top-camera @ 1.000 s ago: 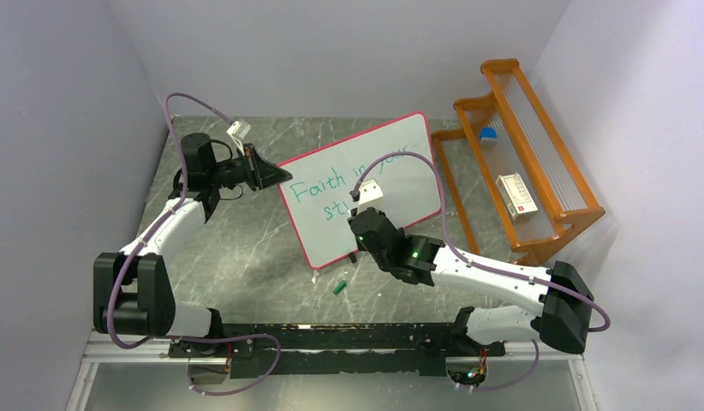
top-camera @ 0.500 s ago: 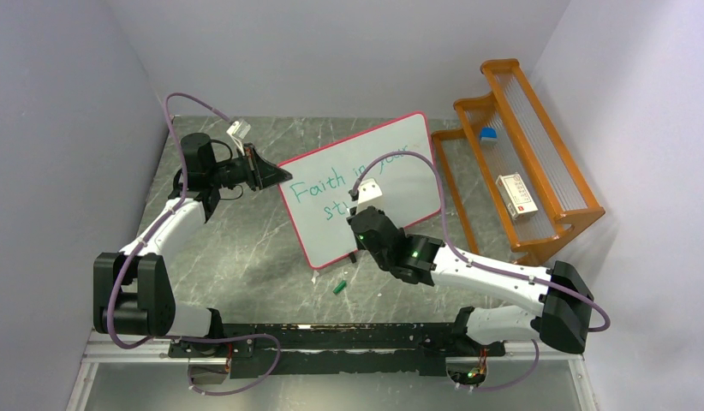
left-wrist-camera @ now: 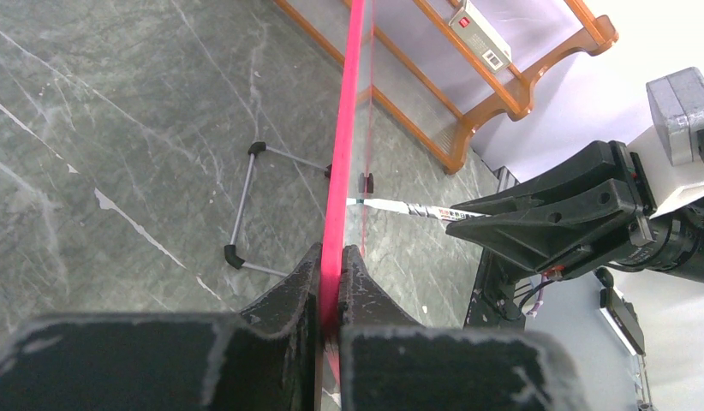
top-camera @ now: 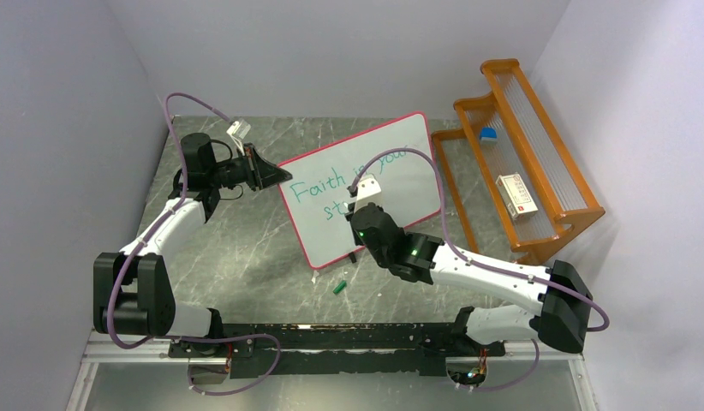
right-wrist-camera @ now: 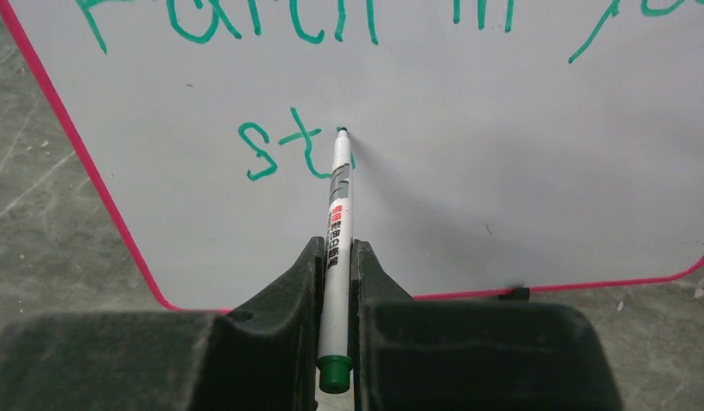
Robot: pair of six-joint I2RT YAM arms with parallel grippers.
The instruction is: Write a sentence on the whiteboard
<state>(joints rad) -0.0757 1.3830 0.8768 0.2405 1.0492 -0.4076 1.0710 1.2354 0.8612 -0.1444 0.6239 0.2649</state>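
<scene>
Item: sentence (right-wrist-camera: 280,150), green marker script, unfinished. The upper line read "Faith in your"; the lower line stood at "st" plus the first strokes of another letter, partly hidden by the marker, so the step in hand was judged to be the third letter of that word

Location: on the whiteboard (top-camera: 391,175), propped upright on the worktop (top-camera: 246,248) between the left arm (top-camera: 173,227) and the orange rack (top-camera: 520,171), written face turned toward the right arm (top-camera: 477,270)

Key relation: the marker (right-wrist-camera: 338,214) lay with its long axis straight out of the right jaws toward the board face. Its tip was at the surface just right of the "t", apparently touching. Bare board for the remaining letters lay to the right of the tip, along the line of writing

Right jaws: closed tight on the marker's barrel near its green tail end. This arm was the nearer to the script and the only one carrying a pen

Left jaws: closed on the pink frame (left-wrist-camera: 344,128) at the board's upper left edge, with the board edge-on between them, well apart from the script. Judged to be steadying the board against the pen's push

Also present: green cap (top-camera: 338,287), loose on the worktop just in front of the board's near corner
</scene>
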